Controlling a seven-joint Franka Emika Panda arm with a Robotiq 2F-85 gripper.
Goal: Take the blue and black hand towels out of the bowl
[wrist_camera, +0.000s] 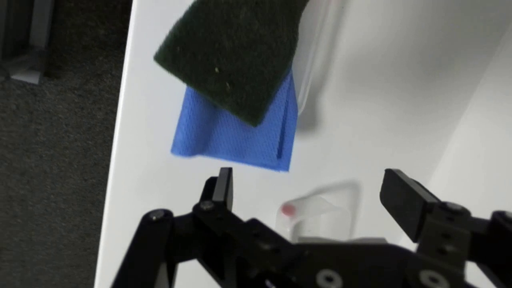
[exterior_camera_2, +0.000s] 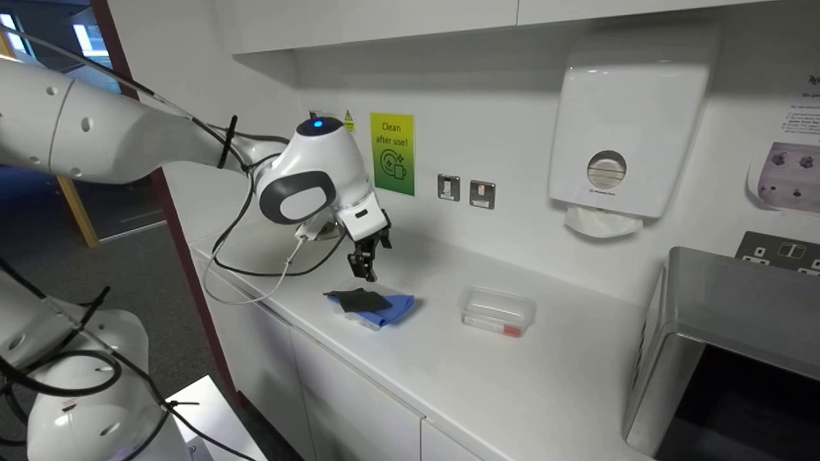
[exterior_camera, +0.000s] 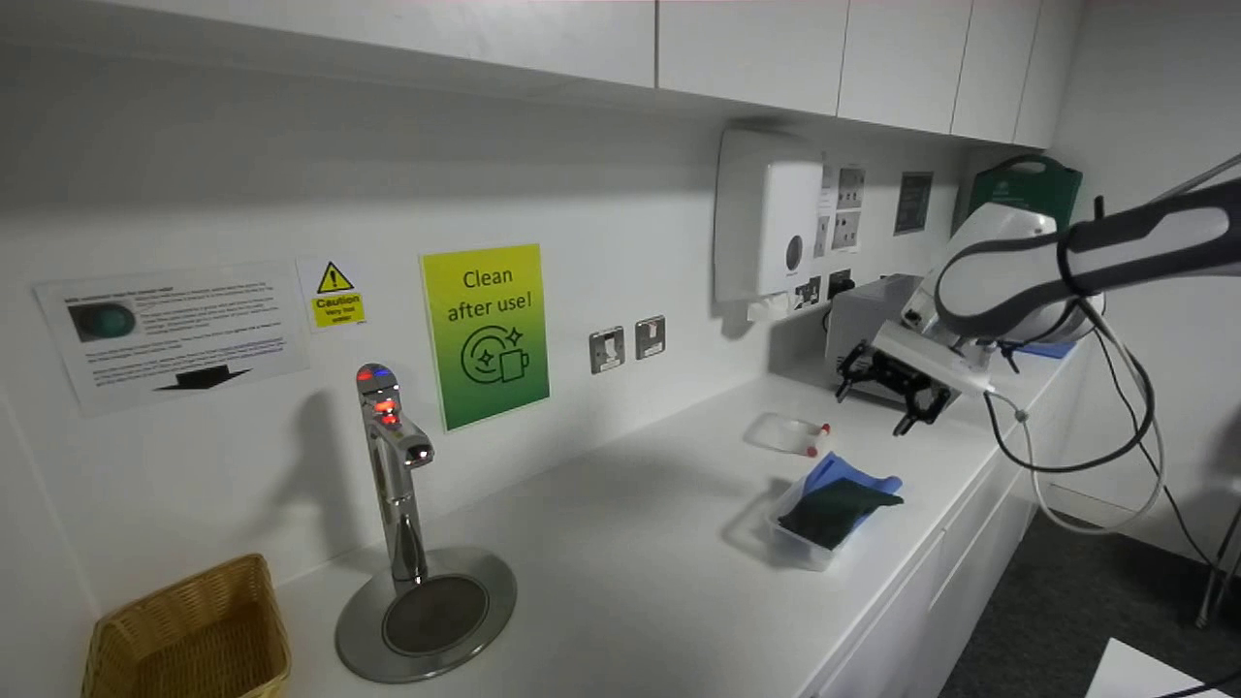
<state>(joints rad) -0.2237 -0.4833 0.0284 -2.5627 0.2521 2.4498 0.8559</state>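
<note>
A dark green-black towel (exterior_camera: 840, 512) lies on top of a folded blue towel (exterior_camera: 836, 471), in and over the rim of a transparent plastic bowl (exterior_camera: 797, 553) near the counter's front edge. In the other views the dark towel (exterior_camera_2: 356, 299) (wrist_camera: 240, 52) partly covers the blue one (exterior_camera_2: 400, 310) (wrist_camera: 240, 140), which hangs past the bowl's end. The bowl (exterior_camera_2: 368, 324) is mostly hidden under them; its side shows in the wrist view (wrist_camera: 313, 52). My gripper (exterior_camera: 875, 412) (exterior_camera_2: 378, 261) is open, with nothing between its fingers (wrist_camera: 308, 176). It is above the counter, apart from the towels.
A second transparent container (exterior_camera_2: 498, 301) with a red-ended item stands beside the bowl; it shows below my fingers in the wrist view (wrist_camera: 320, 218). A grey microwave (exterior_camera_2: 737, 301), a tap (exterior_camera: 396, 494) and a wicker basket (exterior_camera: 184, 630) stand along the counter. Cupboards (exterior_camera: 756, 48) hang above.
</note>
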